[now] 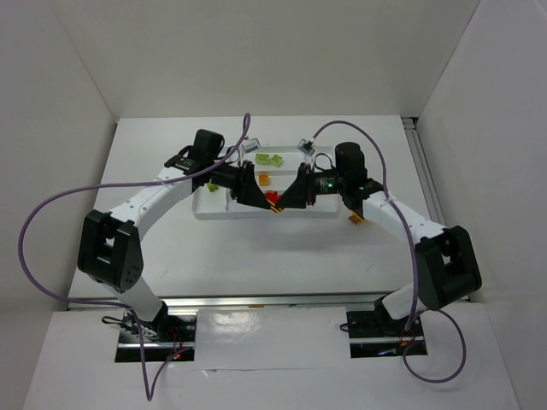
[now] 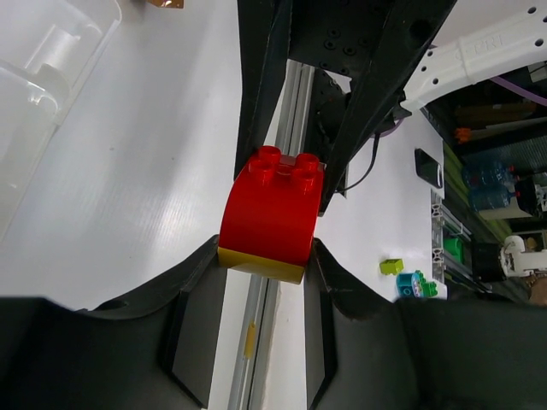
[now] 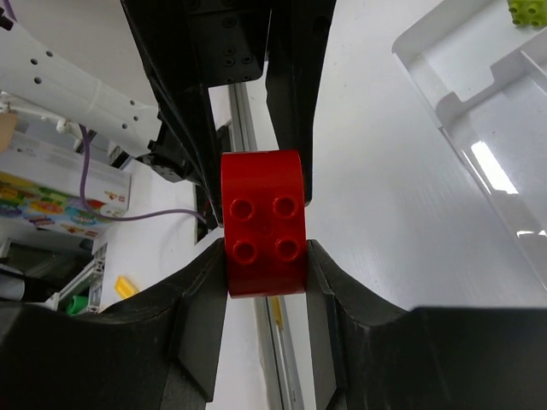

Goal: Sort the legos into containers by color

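My left end effector and my right end effector met tip to tip, both clamped narrow on the same small red studded plastic brick. From the top camera that brick sat at the near edge of the flat white plastic tray, roughly at the middle of its length, held up in the air between my two arms.

In my right wrist view four round studs faced the camera, and my right fingers pressed on the brick's two side faces. In my left wrist view the brick's curved red back showed, with a thin yellow piece along its lower edge; I could not tell whether that was a second brick stuck to it. My left fingers touched it on both sides at that yellow edge.

Two lime green bricks lay close together in a far section of the tray, and a small orange brick lay in a section nearer me. Another lime green brick showed beside my left arm at the tray's left end. One orange brick lay on the white bench, just off the tray's near right corner.
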Controlling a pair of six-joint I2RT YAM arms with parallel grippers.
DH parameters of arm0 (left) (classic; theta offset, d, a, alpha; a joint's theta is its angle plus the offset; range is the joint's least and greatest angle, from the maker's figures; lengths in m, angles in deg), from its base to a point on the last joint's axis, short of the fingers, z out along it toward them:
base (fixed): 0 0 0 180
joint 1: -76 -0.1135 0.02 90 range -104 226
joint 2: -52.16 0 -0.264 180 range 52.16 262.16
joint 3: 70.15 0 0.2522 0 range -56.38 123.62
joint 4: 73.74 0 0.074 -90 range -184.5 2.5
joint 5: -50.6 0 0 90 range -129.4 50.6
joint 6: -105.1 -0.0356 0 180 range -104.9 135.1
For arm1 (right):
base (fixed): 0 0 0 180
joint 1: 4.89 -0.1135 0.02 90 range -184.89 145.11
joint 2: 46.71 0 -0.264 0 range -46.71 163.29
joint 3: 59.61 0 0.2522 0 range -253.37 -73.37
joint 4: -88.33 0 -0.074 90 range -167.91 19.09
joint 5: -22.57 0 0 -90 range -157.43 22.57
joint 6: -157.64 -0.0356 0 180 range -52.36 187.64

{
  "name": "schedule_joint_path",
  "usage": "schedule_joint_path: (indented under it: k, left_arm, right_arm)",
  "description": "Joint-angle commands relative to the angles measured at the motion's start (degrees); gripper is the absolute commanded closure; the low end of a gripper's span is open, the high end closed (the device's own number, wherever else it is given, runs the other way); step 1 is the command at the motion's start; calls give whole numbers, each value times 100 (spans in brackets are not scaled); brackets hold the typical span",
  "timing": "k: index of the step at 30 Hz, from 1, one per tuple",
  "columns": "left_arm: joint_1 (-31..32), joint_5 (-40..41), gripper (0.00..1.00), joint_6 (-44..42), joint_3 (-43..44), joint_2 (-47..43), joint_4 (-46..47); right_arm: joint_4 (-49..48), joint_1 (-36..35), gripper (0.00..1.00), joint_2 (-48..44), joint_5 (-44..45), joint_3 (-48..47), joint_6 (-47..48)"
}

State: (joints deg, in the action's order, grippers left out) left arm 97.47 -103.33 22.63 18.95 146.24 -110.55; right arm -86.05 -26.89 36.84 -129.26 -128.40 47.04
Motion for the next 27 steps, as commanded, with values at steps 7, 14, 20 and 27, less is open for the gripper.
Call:
schedule_joint_path:
  k: [7, 14, 20, 27]
  left_arm:
    - [-81, -15, 100, -226, -229, -180, 55]
    - [-82, 169, 100, -112, -291, -118, 107]
    - [-82, 222, 100, 3, -396, -118, 248]
    - [-144, 1660, 100, 600, -256, -118, 126]
  right_arm:
    - [-987, 372, 89, -700, 865, 466, -611]
    - [-1172, 494, 89, -805, 1067, 598, -814]
    - [-1945, 661, 89, -858, 953, 852, -1403]
    - [1540, 540, 88, -446, 5164, -306, -927]
